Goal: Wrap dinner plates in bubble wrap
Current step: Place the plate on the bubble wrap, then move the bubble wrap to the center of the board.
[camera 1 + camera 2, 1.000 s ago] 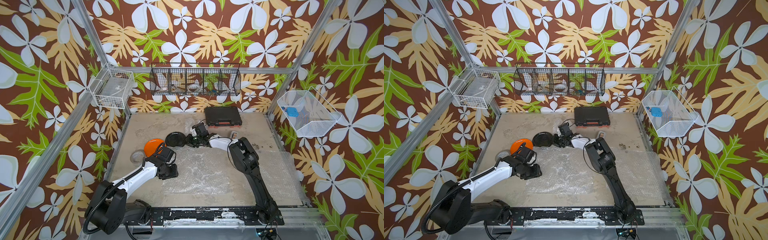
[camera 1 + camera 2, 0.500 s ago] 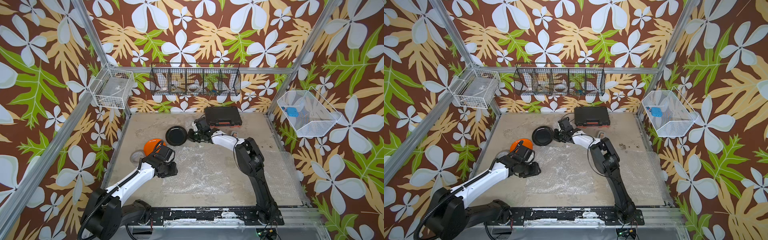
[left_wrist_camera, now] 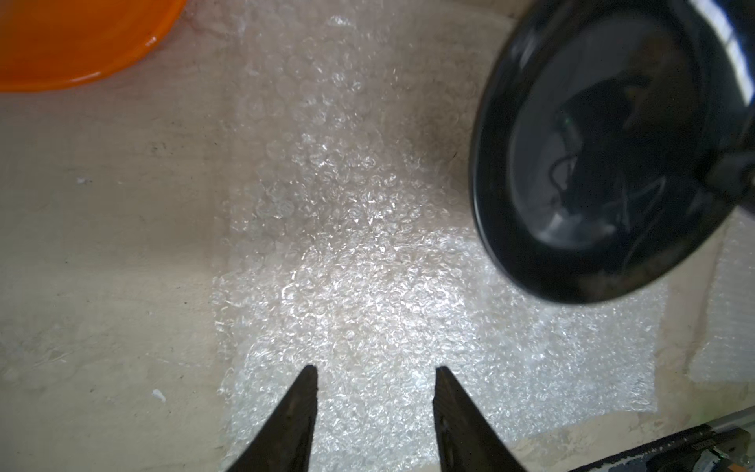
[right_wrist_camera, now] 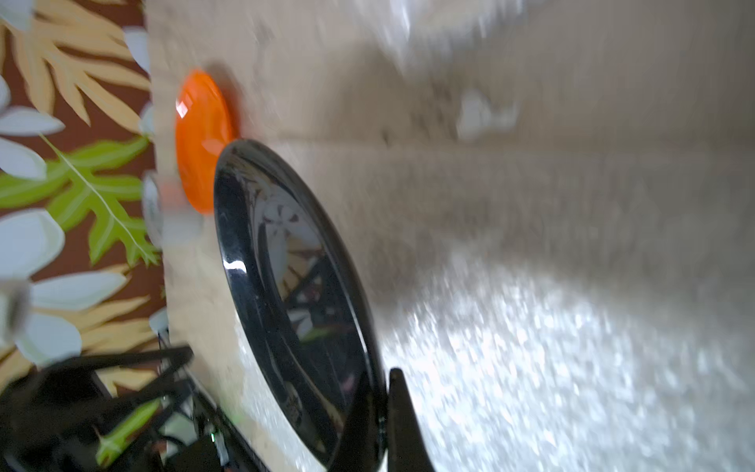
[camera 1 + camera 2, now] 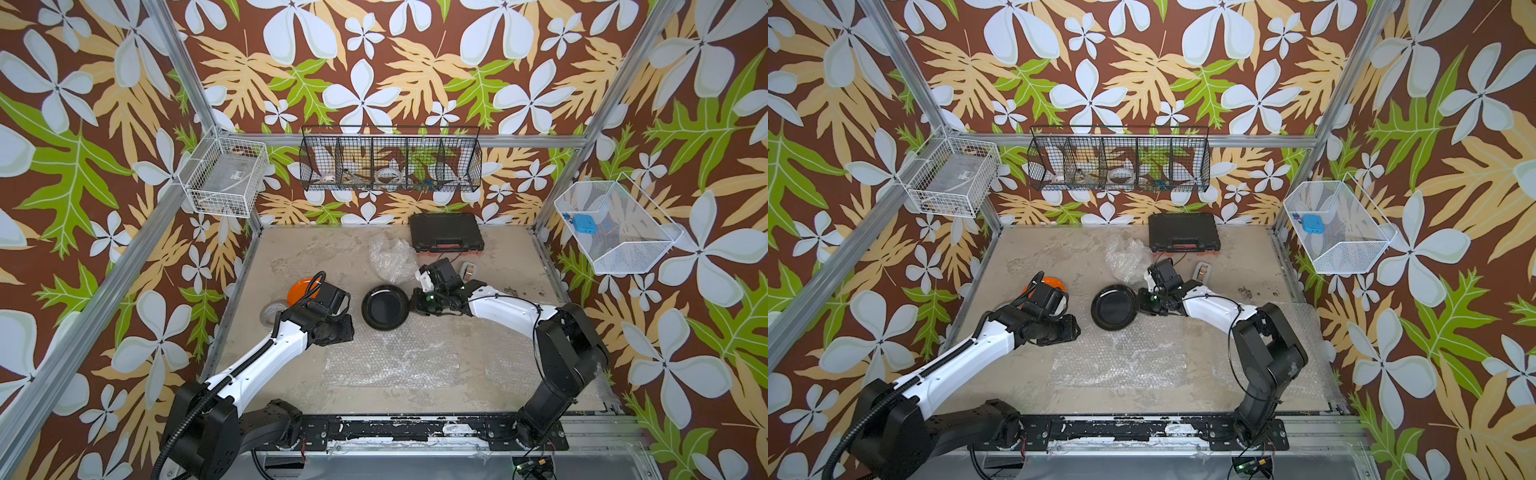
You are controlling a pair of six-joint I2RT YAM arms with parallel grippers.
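My right gripper [image 5: 413,305] [image 4: 380,376] is shut on the rim of the black dinner plate [image 5: 384,307] [image 5: 1113,307] [image 4: 286,286]. The plate hangs over the far edge of a flat sheet of bubble wrap [image 5: 395,357] [image 5: 1121,359] [image 3: 367,265]. The orange plate [image 5: 300,287] [image 5: 1052,282] [image 3: 73,41] lies at the left, partly hidden behind my left arm. Open and empty, my left gripper [image 5: 347,328] [image 3: 374,372] hovers over the sheet's left side. The black plate [image 3: 604,155] shows beyond its fingertips.
A crumpled bundle of clear wrap [image 5: 392,259] lies at the back, beside a black case [image 5: 446,232]. A tape roll [image 5: 272,313] sits by the left wall. Another bubble wrap sheet [image 5: 1304,332] lies under my right arm. Wire baskets [image 5: 390,164] hang on the walls.
The right gripper closed on the black plate and carried it right and nearer, onto the sheet's far edge. The crumpled bundle behind it came into view. The left gripper barely moved.
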